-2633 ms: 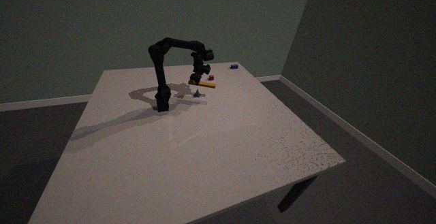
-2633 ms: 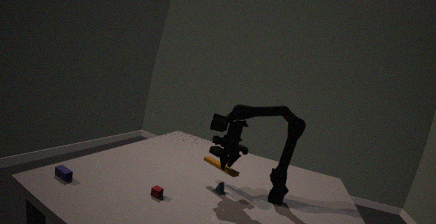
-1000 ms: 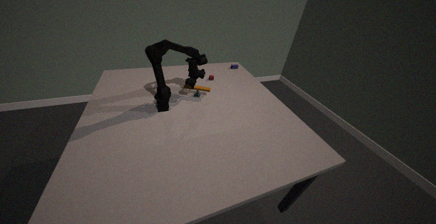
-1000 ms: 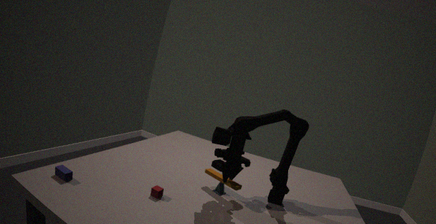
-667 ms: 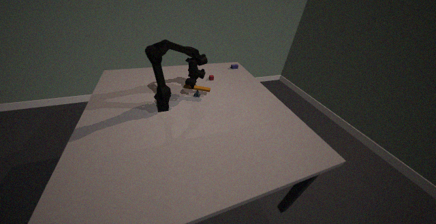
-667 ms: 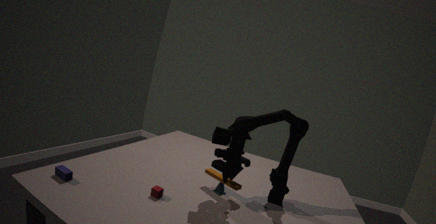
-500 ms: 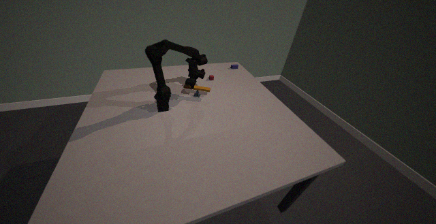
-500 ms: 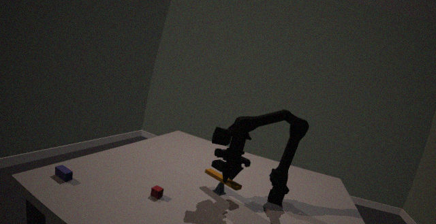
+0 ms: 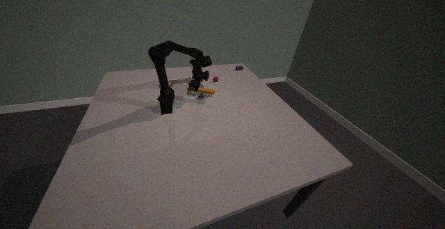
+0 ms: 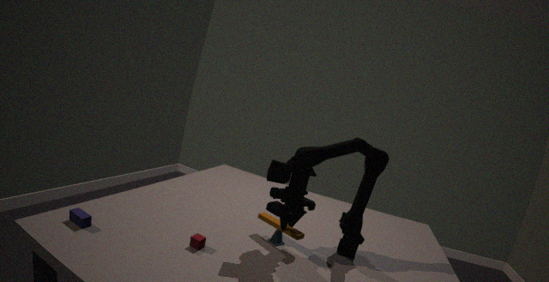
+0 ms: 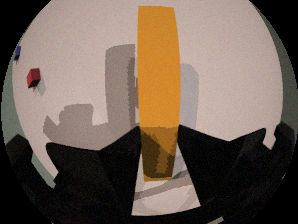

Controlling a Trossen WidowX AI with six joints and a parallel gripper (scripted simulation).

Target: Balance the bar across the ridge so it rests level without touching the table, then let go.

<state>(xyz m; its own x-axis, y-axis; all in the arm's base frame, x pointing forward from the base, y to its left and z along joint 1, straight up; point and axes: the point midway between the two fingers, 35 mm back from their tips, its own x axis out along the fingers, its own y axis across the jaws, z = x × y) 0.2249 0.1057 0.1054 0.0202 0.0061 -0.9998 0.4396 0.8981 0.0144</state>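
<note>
Top: gripper [image 9: 197,88] clamped on the orange bar [image 9: 205,90], which sits above the small blue ridge [image 9: 201,97]; red cube [image 9: 215,79] at 2 o'clock of it.

Exterior: bar [image 10: 274,221] over ridge [image 10: 276,238], clear of the table [image 10: 150,218]; contact with the ridge not resolvable.

Wrist: bar [image 11: 158,76] runs toward 12 o'clock from between the fingers.

A: What's between the black gripper [image 11: 158,163] fingers?
B: A long flat orange bar [image 11: 158,70], clamped at its near end, running straight up over the pale tabletop [image 11: 226,63].
A: Anything else?
B: A small red cube [image 11: 32,78] far left.
</note>
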